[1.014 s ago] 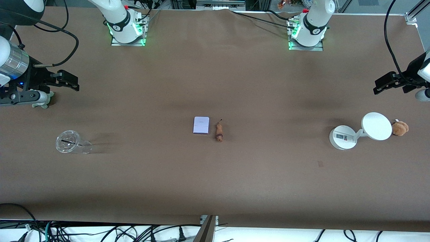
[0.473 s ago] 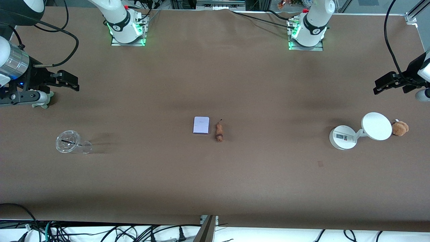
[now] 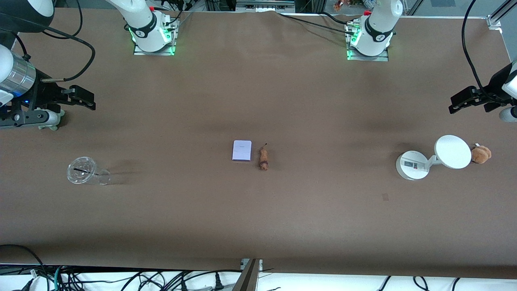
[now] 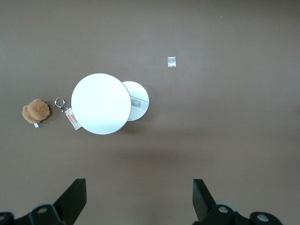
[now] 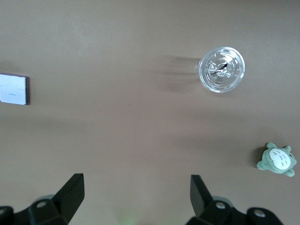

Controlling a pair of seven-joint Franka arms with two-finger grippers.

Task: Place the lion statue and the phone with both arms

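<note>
The phone point(image 3: 242, 150), a pale lavender slab with a dark edge, lies flat at the table's middle. The lion statue point(image 3: 263, 157), small and brown with a darker head end, lies right beside it, toward the left arm's end. My right gripper point(image 3: 91, 101) hangs open and empty over the right arm's end of the table. Its wrist view shows its open gripper point(image 5: 136, 190) and the phone point(image 5: 14, 88) at the picture's edge. My left gripper point(image 3: 453, 104) hangs open and empty over the left arm's end, also seen in its wrist view point(image 4: 139, 192). The lion is in neither wrist view.
A clear plastic cup point(image 3: 83, 171) stands at the right arm's end, with a green plush point(image 3: 51, 121) partly under the right gripper. At the left arm's end stand a white round-based device with a disc point(image 3: 452, 151) and a fluffy tan plush point(image 3: 481, 154).
</note>
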